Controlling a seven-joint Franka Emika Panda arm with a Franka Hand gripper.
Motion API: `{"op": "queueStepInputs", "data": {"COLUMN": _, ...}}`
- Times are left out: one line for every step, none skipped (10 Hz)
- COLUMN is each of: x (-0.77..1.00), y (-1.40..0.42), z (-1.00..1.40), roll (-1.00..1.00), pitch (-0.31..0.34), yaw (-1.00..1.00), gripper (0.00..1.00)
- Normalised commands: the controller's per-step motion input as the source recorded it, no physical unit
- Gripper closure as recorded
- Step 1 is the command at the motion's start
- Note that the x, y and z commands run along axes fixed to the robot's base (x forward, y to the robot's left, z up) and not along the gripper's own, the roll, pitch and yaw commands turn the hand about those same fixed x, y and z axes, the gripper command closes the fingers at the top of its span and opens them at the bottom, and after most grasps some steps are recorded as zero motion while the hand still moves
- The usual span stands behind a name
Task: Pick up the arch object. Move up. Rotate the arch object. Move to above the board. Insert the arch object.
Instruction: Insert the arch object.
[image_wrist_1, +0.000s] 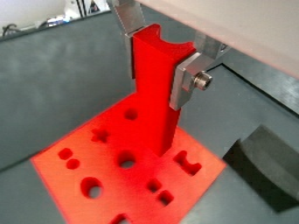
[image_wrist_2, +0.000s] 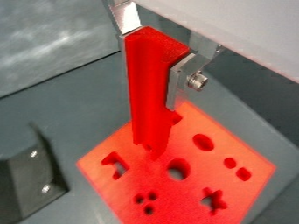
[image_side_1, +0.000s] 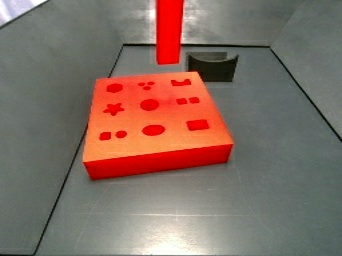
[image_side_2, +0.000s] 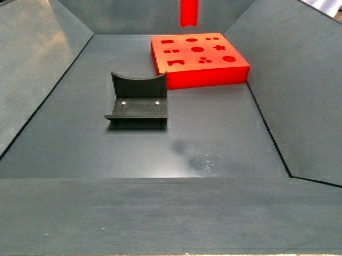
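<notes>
The arch object (image_wrist_1: 155, 87) is a tall red block with a curved notch in its upper end. It shows in both wrist views (image_wrist_2: 146, 87). My gripper (image_wrist_1: 160, 57) is shut on it near the notched end and holds it upright, as the other wrist view also shows (image_wrist_2: 155, 52). In both side views the piece (image_side_1: 170, 30) (image_side_2: 190, 12) hangs above the far part of the board, clear of it; the gripper itself is out of frame there. The board (image_side_1: 160, 150) (image_side_2: 201, 72) (image_wrist_1: 70, 171) (image_wrist_2: 251, 188) is a thick red-orange slab with shaped recesses.
The fixture (image_side_1: 211, 65) (image_side_2: 134, 100), a dark L-shaped bracket with a curved top edge, stands on the grey floor beside the board. It also shows in both wrist views (image_wrist_1: 268, 162) (image_wrist_2: 30, 179). Sloping grey walls enclose the floor.
</notes>
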Motion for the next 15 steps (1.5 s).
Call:
{"op": "queueStepInputs", "data": {"x": 0.04, "y": 0.56, "z": -0.89, "roll": -0.03, "pitch": -0.099, "yaw": 0.27, "gripper": 1.00}}
{"op": "queueStepInputs", "data": {"x": 0.15, "y": 0.29, "z": -0.72, "roll": -0.01, "pitch": 0.000, "yaw": 0.01, "gripper": 1.00}}
{"op": "queueStepInputs", "data": {"x": 0.12, "y": 0.01, "z": -0.42, "roll": 0.00, "pitch": 0.000, "yaw": -0.17, "gripper": 1.00}}
{"op": "queueStepInputs", "data": {"x": 0.03, "y": 0.00, "z": -0.33, "roll": 0.00, "pitch": 0.000, "yaw": -0.20, "gripper": 1.00}}
{"op": "queueStepInputs", "data": {"x": 0.12, "y": 0.08, "z": -0.32, "roll": 0.00, "pitch": 0.000, "yaw": -0.13, "gripper": 1.00}}
{"op": "queueStepInputs", "data": {"x": 0.15, "y": 0.19, "z": -0.24, "roll": 0.00, "pitch": 0.000, "yaw": -0.11, "gripper": 1.00}}
{"op": "queueStepInputs", "data": {"x": 0.19, "y": 0.23, "z": -0.12, "roll": 0.00, "pitch": 0.011, "yaw": -0.02, "gripper": 1.00}}
{"op": "queueStepInputs", "data": {"x": 0.42, "y": 0.22, "z": -0.01, "roll": -0.05, "pitch": 0.034, "yaw": 0.00, "gripper": 1.00}}
{"op": "queueStepInputs", "data": {"x": 0.45, "y": 0.16, "z": -0.04, "roll": -0.08, "pitch": 0.027, "yaw": -0.04, "gripper": 1.00}}
{"op": "queueStepInputs", "data": {"x": 0.43, "y": 0.13, "z": -0.05, "roll": -0.09, "pitch": 0.026, "yaw": -0.14, "gripper": 1.00}}
{"op": "queueStepInputs", "data": {"x": 0.19, "y": 0.15, "z": -0.08, "roll": -0.04, "pitch": 0.006, "yaw": -0.09, "gripper": 1.00}}
{"op": "queueStepInputs", "data": {"x": 0.00, "y": 0.11, "z": -0.19, "roll": -0.04, "pitch": 0.000, "yaw": 0.00, "gripper": 1.00}}
{"op": "queueStepInputs", "data": {"x": 0.00, "y": 0.04, "z": -0.22, "roll": -0.05, "pitch": -0.013, "yaw": 0.00, "gripper": 1.00}}
{"op": "queueStepInputs", "data": {"x": -0.03, "y": 0.00, "z": -0.23, "roll": -0.05, "pitch": -0.017, "yaw": 0.01, "gripper": 1.00}}
{"op": "queueStepInputs", "data": {"x": -0.17, "y": 0.00, "z": -0.24, "roll": -0.07, "pitch": -0.040, "yaw": 0.00, "gripper": 1.00}}
